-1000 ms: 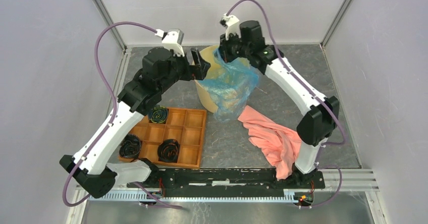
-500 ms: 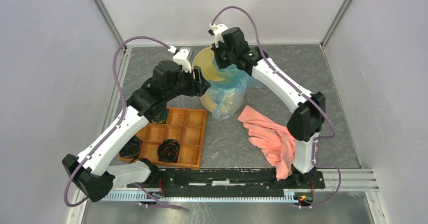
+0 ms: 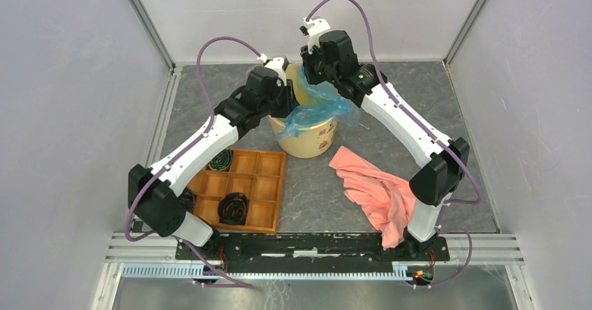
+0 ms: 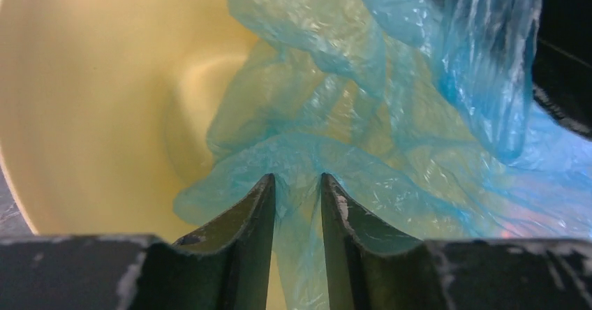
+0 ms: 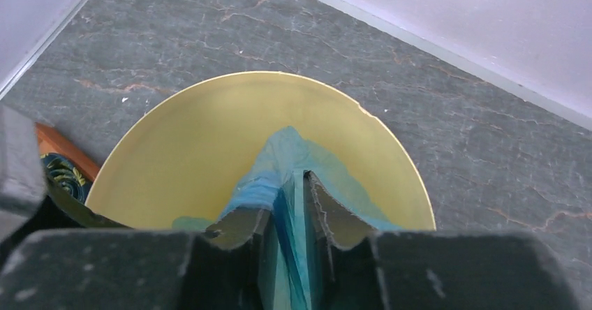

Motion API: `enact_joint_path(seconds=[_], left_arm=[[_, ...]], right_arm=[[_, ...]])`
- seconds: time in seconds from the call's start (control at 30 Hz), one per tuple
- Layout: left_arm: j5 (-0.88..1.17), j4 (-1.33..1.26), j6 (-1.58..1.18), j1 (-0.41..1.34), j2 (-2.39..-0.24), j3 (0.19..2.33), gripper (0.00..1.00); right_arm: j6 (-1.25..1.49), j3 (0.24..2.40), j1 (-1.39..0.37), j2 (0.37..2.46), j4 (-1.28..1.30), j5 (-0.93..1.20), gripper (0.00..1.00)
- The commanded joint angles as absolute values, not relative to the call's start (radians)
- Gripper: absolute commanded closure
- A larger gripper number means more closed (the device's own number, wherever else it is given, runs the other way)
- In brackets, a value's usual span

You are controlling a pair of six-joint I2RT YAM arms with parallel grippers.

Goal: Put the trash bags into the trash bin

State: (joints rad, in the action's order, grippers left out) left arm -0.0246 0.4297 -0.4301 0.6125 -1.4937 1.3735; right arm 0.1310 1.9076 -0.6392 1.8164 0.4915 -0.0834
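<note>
Grey marbled table [image 3: 419, 100], pale walls on left, far and right sides.

Trash bin [image 3: 307, 142] standing upright at far centre of table, dark print on near-right outer wall. Yellow inside seen from left wrist cam [image 4: 91, 100] and from right wrist cam [image 5: 202, 135].

Trash bag [image 3: 317, 107] bunched over bin mouth. Most of film inside or lying on rim, a fold spilling over right side of rim. No film seen on table beside bin. From left wrist cam, crinkled folds [image 4: 314, 79] filling right part of bin interior, left part bare.

Salmon-pink cloth [image 3: 373, 188] crumpled on table, near-right of bin, apart from it.

Wooden compartment tray [image 3: 262, 184] near-left of bin, partly under left arm.

Right gripper [image 3: 312, 79] over far rim of bin, pointing down into it. On wrist cam [image 5: 287, 184]: fingers [image 5: 335, 216] nearly together, narrow gap packed w/ bunched blue film, i.e. clamped on bag.

Left gripper [image 3: 287, 99] at left rim of bin, close to right gripper. On wrist cam [image 4: 298, 181]: fingers [image 4: 244, 219] partly open, clear gap between them, film seen behind gap, tips bare, so not pinching bag.

Black coils in tray: one in near row [image 3: 232, 207], one w/ green streaks in far-left cell [image 3: 221, 158].
</note>
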Motion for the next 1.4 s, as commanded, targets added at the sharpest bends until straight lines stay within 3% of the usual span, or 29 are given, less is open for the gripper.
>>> enact_joint_path(seconds=[0.0, 0.13, 0.27, 0.37, 0.5, 0.57, 0.6, 0.67, 0.8, 1.0, 1.13, 1.37], left_arm=[[-0.040, 0.381, -0.452, 0.593, -1.452, 1.400, 0.57], [-0.051, 0.391, -0.414, 0.593, -1.323, 1.370, 0.38], [-0.107, 0.475, -0.368, 0.592, -1.182, 1.365, 0.11], [-0.099, 0.529, -0.311, 0.592, -1.112, 1.391, 0.01], [0.113, 0.571, -0.189, 0.595, -1.141, 1.482, 0.00], [0.176, 0.648, -0.132, 0.643, -1.214, 1.574, 0.01], [0.096, 0.674, -0.083, 0.710, -1.242, 1.610, 0.02], [-0.124, 0.688, -0.014, 0.947, -1.280, 1.640, 0.02], [-0.470, 0.613, 0.073, 1.192, -1.319, 1.587, 0.01], [-0.891, 0.481, 0.195, 1.354, -1.394, 1.494, 0.00], [-0.993, 0.435, 0.170, 1.337, -1.417, 1.467, 0.00], [-0.830, 0.504, 0.057, 1.241, -1.452, 1.509, 0.02]], right_arm=[[0.092, 1.933, -0.638, 1.803, 0.471, -0.143, 0.73], [0.043, 1.974, -0.635, 1.810, 0.523, -0.163, 0.69], [-0.005, 1.976, -0.633, 1.782, 0.548, -0.155, 0.58], [-0.041, 1.977, -0.633, 1.762, 0.562, -0.140, 0.46], [-0.056, 2.001, -0.633, 1.743, 0.586, -0.122, 0.21], [-0.060, 2.028, -0.630, 1.740, 0.602, -0.123, 0.15], [-0.063, 2.044, -0.631, 1.740, 0.617, -0.124, 0.14], [-0.070, 2.072, -0.628, 1.735, 0.647, -0.128, 0.12], [-0.072, 2.059, -0.595, 1.693, 0.681, -0.103, 0.09], [-0.003, 1.835, -0.371, 1.553, 0.549, 0.261, 0.10], [0.046, 1.712, -0.271, 1.529, 0.468, 0.429, 0.09], [0.170, 1.597, -0.212, 1.574, 0.286, 0.610, 0.09]])
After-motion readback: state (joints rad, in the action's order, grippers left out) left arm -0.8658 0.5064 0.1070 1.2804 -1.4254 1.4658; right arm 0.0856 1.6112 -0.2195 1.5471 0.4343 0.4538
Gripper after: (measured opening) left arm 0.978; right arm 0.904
